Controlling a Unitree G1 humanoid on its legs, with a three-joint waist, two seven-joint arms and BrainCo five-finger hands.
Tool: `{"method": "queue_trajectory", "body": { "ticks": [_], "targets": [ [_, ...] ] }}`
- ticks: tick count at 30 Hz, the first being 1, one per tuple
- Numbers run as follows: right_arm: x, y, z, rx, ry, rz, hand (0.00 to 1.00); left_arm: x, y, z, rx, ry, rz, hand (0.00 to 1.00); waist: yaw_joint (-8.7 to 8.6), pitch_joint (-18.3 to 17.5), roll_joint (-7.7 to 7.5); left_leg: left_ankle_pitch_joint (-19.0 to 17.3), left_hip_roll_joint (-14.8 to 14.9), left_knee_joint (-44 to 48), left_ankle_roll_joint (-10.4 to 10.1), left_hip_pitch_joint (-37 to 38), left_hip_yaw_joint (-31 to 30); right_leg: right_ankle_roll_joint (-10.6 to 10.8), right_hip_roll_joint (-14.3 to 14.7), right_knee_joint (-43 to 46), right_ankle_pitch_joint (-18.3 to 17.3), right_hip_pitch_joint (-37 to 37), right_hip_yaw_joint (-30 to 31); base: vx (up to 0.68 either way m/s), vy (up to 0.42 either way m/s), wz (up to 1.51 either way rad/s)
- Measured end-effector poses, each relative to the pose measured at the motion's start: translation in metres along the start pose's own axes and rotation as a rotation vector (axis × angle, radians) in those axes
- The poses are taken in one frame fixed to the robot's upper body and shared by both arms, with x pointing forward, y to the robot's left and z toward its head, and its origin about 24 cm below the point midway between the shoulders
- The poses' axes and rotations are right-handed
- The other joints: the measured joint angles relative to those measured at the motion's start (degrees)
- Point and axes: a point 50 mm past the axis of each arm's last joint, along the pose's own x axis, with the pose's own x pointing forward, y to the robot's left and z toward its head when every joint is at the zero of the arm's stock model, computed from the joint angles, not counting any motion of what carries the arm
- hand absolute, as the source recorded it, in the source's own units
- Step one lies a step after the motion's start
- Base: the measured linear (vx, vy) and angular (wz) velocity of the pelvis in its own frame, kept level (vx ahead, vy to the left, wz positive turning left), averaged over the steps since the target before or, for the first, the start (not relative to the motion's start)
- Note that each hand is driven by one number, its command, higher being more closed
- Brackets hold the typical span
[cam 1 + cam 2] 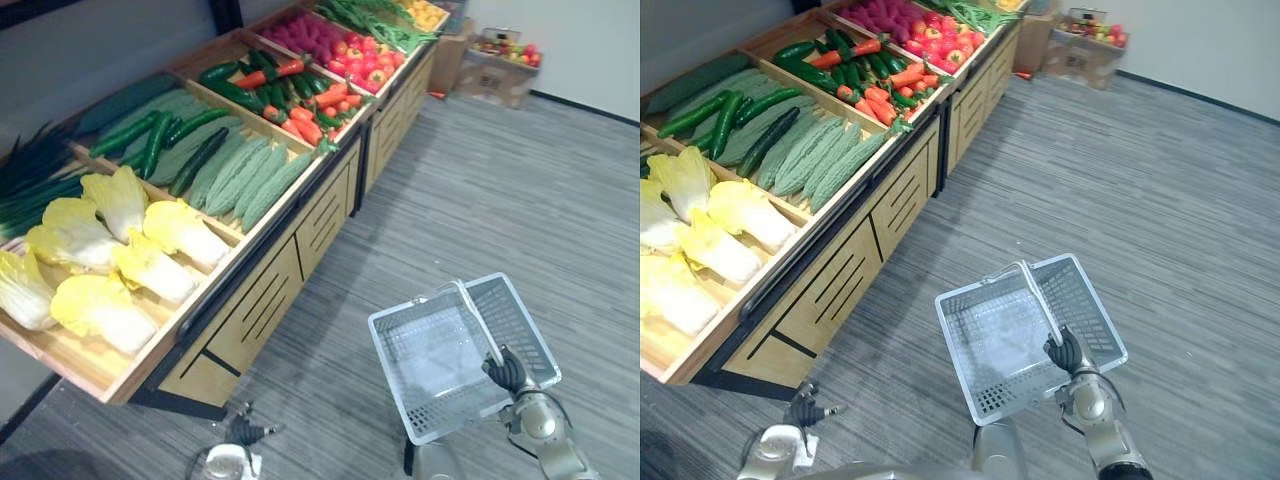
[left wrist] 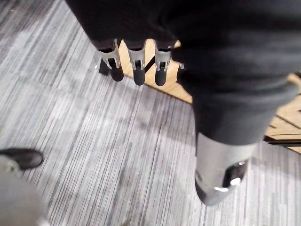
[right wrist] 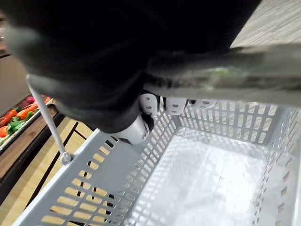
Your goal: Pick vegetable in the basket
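Left eye view: the left hand (image 1: 243,432) is cut off at the lower edge, well apart from the pale yellow-green cabbages (image 1: 150,265) in the nearest compartment of the wooden stand (image 1: 255,310). The right hand (image 1: 507,372) curls round the handle (image 1: 478,322) of the grey perforated basket (image 1: 395,375), out past the stand's front edge.

Left wrist view: the left hand's fingers (image 2: 136,70) hang straight, holding nothing.

Right wrist view: the dark cover hides most of the grip.

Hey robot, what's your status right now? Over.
Right hand shut on basket handle; left hand open, low. Basket empty. Vegetables on stand, unpicked. No obstacle seen.
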Motion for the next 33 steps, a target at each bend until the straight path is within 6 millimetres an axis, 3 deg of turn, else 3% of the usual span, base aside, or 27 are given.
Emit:
{"method": "queue_trajectory", "body": {
  "ticks": [2,4,6,7,9,11,12,13,15,16,18,19,21,23,25,26,27,29,31,33],
  "targets": [
    [0.003,0.001,0.005,0.001,-0.015,0.013,1.0,-0.005,-0.011,-0.017,-0.027,0.069,-0.02,0.0,-0.05,-0.2,0.34,3.7,1.3,8.4,-1.9,-3.6,-0.8,-3.3,1.2,4.4,-3.2,0.6,-3.4,0.45,-0.469,0.32],
    [0.003,0.001,0.004,0.002,-0.011,0.011,1.0,-0.006,-0.01,-0.023,-0.051,0.091,-0.008,0.0,-0.06,-0.2,0.31,8.6,1.6,15.3,-1.8,-7.3,-0.4,-4.6,1.6,4.5,-4.8,2.5,-5.8,0.33,-0.329,0.45],
    [-0.001,0.003,-0.003,0.014,0.013,0.021,1.0,-0.009,-0.008,-0.032,-0.07,0.125,0.008,0.0,0.25,0.2,-0.44,20.9,2.1,28.4,-1.9,-14.0,2.2,-5.7,1.5,1.5,-7.6,8.7,-8.6,0.42,-0.374,0.65],
    [-0.003,0.004,-0.006,0.015,0.025,0.023,1.0,-0.01,-0.009,-0.034,-0.074,0.13,0.007,0.0,0.63,0.4,-0.68,20.4,2.7,31.6,-1.8,-15.5,3.2,-6.0,1.6,0.8,-7.8,10.2,-9.3,0.27,-0.206,0.6],
    [-0.008,0.0,-0.02,0.016,0.076,0.006,1.0,-0.009,-0.007,-0.031,-0.081,0.115,0.014,0.0,1.48,0.4,-0.69,13.2,3.6,38.5,0.4,-23.3,9.0,-6.7,1.3,-3.5,-8.4,16.7,-13.4,0.25,-0.182,0.76],
    [-0.011,-0.01,-0.029,0.011,0.107,-0.033,1.0,-0.01,-0.009,-0.03,-0.085,0.108,0.012,0.0,1.84,0.5,-0.53,10.5,3.3,35.3,0.8,-27.6,13.7,-6.1,0.8,-5.8,-8.9,19.9,-16.1,0.21,-0.092,0.76],
    [-0.013,-0.018,-0.037,0.017,0.138,-0.066,1.0,-0.01,-0.01,-0.032,-0.086,0.111,0.009,0.0,1.91,0.5,-0.32,10.4,2.4,29.3,0.7,-28.7,17.2,-5.2,0.4,-6.7,-9.4,21.4,-18.0,0.16,-0.003,0.67],
    [-0.015,-0.02,-0.042,0.02,0.157,-0.076,1.0,-0.011,-0.01,-0.032,-0.086,0.111,0.008,0.0,1.87,0.5,-0.22,10.9,1.9,25.2,0.7,-28.8,19.2,-4.6,0.3,-7.1,-9.8,21.7,-19.0,0.14,0.052,0.7],
    [-0.026,-0.027,-0.06,0.037,0.224,-0.11,1.0,-0.013,-0.013,-0.037,-0.082,0.12,-0.001,0.0,1.82,0.2,1.15,18.3,1.9,13.4,0.7,-28.6,28.9,-2.6,1.0,-7.6,-11.1,23.3,-22.1,0.16,0.086,0.76],
    [-0.034,-0.027,-0.073,0.06,0.287,-0.133,1.0,-0.015,-0.014,-0.04,-0.081,0.132,-0.004,0.0,1.5,-0.2,1.93,20.1,2.3,8.3,3.8,-27.6,36.6,-1.5,1.8,-7.8,-12.4,24.4,-24.0,0.25,0.131,1.11],
    [-0.042,-0.021,-0.09,0.108,0.37,-0.137,1.0,-0.014,-0.012,-0.041,-0.078,0.141,-0.001,0.0,1.36,-0.7,0.53,19.6,0.4,1.7,6.2,-25.8,44.8,-0.5,0.5,-9.1,-12.4,24.8,-26.7,0.28,0.161,0.98],
    [-0.043,-0.02,-0.095,0.131,0.4,-0.145,1.0,-0.015,-0.01,-0.043,-0.092,0.149,0.005,0.0,2.2,-0.7,0.1,19.2,-0.9,0.5,8.8,-26.0,45.1,0.2,0.5,-9.8,-12.0,24.8,-27.0,0.2,0.119,0.38],
    [-0.041,-0.019,-0.099,0.153,0.436,-0.147,1.0,-0.016,-0.009,-0.047,-0.105,0.17,0.009,0.0,2.27,-0.8,-0.38,18.4,-3.5,-1.6,10.0,-24.7,44.1,0.8,-0.7,-10.1,-11.6,26.0,-26.8,0.2,0.094,0.37],
    [-0.044,-0.014,-0.107,0.169,0.486,-0.134,1.0,-0.018,-0.012,-0.052,-0.107,0.192,0.005,0.0,2.15,-0.9,-0.32,18.2,-6.0,-5.0,10.1,-21.4,43.3,1.1,-2.8,-6.3,-11.5,26.8,-25.8,0.21,0.103,0.38],
    [-0.046,-0.007,-0.111,0.22,0.527,-0.141,1.0,-0.021,-0.009,-0.057,-0.122,0.209,0.017,0.0,1.71,-0.8,-0.46,17.4,-7.3,-8.8,9.6,-17.7,41.6,2.6,-6.0,6.5,-10.6,23.7,-24.1,0.18,0.085,0.34],
    [-0.046,-0.005,-0.112,0.246,0.538,-0.146,1.0,-0.021,-0.006,-0.058,-0.119,0.21,0.024,0.0,1.27,-0.8,-0.53,17.3,-7.7,-9.9,9.5,-16.3,40.6,4.6,-8.0,14.9,-8.8,20.9,-22.3,0.16,0.049,0.5],
    [-0.049,-0.001,-0.116,0.257,0.562,-0.137,1.0,-0.02,0.0,-0.058,-0.11,0.207,0.034,0.0,0.96,-0.8,-0.55,17.2,-8.1,-11.2,9.6,-14.4,38.7,5.2,-9.4,24.6,-5.7,17.0,-18.4,0.14,0.021,0.55],
    [-0.056,0.004,-0.123,0.3,0.614,-0.146,1.0,-0.018,0.01,-0.053,-0.099,0.188,0.056,0.0,0.51,-0.5,-1.6,16.8,-8.0,-11.7,9.7,-12.3,35.7,5.1,-9.1,32.9,-6.1,13.1,-14.7,0.22,-0.02,0.81],
    [-0.061,0.005,-0.13,0.366,0.662,-0.18,1.0,-0.018,0.016,-0.053,-0.113,0.188,0.078,0.0,-0.08,-0.4,-2.22,16.5,-8.0,-11.7,9.2,-10.7,32.7,5.2,-9.2,34.6,-7.2,11.0,-14.6,0.23,-0.058,0.89],
    [-0.069,0.011,-0.138,0.433,0.725,-0.202,1.0,-0.015,0.017,-0.048,-0.15,0.174,0.096,0.0,-0.34,-0.5,-2.81,16.1,-7.4,-11.0,8.3,-9.8,29.1,4.9,-9.2,29.6,-7.7,9.1,-14.0,0.22,-0.106,0.86]
  ]
}}
